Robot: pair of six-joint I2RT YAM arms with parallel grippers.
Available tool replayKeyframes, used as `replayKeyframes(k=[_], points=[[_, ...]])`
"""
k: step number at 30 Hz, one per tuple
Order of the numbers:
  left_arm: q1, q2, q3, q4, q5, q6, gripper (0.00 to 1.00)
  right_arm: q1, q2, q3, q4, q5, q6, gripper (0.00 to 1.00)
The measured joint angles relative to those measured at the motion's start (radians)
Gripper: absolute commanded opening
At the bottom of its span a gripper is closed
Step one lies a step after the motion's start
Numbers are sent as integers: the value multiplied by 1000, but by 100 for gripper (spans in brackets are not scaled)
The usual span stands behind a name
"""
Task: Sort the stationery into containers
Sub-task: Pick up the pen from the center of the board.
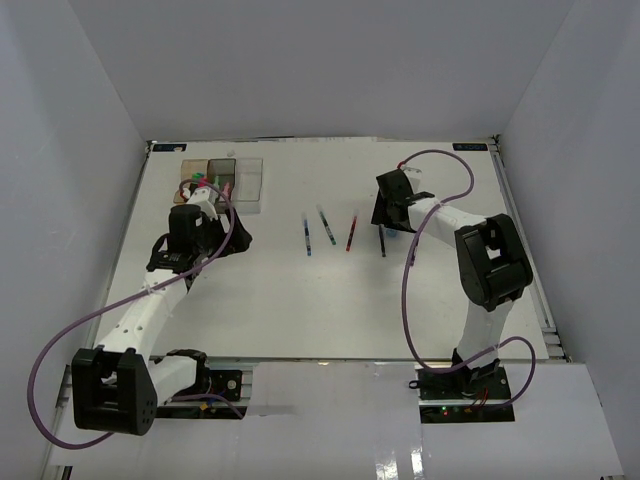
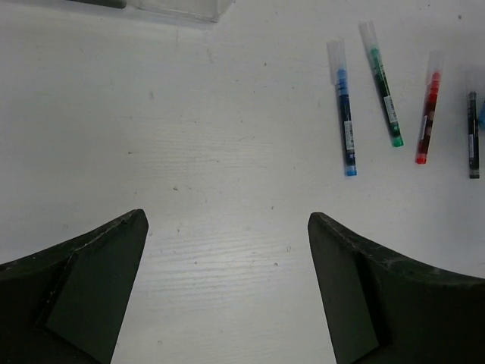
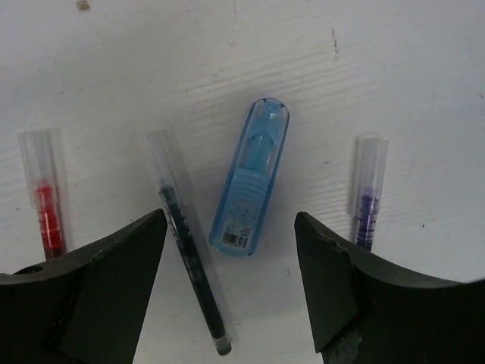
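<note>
Amber, grey, clear bins, highlighters inside; left end effector and right end effector wide open, empty.

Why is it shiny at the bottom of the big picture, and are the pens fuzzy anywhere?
Top view: light glares off the glossy front board; the pens look tiny and fuzzy. Left wrist view: the blue pen is sharp. Right wrist view: the light blue piece is crisp.
</note>
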Motion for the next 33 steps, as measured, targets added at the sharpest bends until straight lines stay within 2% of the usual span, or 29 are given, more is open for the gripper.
replayKeyframes(k=[9, 14, 16, 20, 27, 33], points=[[0, 5, 0, 30, 20, -4, 98, -30, 63, 2, -18, 0, 47, 61], [0, 5, 0, 40, 37, -10, 98, -32, 64, 1, -16, 0, 45, 47], [0, 6, 0, 43, 50, -15, 98, -34, 64, -1, -13, 3, 44, 37], [0, 8, 0, 42, 108, -52, 98, -30, 40, -40, 24, 11, 40, 31], [-43, 8, 31, 38, 198, -191, 95, 72, -158, -211, 48, -9, -10, 31], [-237, 60, 119, 60, 177, -311, 93, 270, -385, -310, 184, -97, -64, 32]])
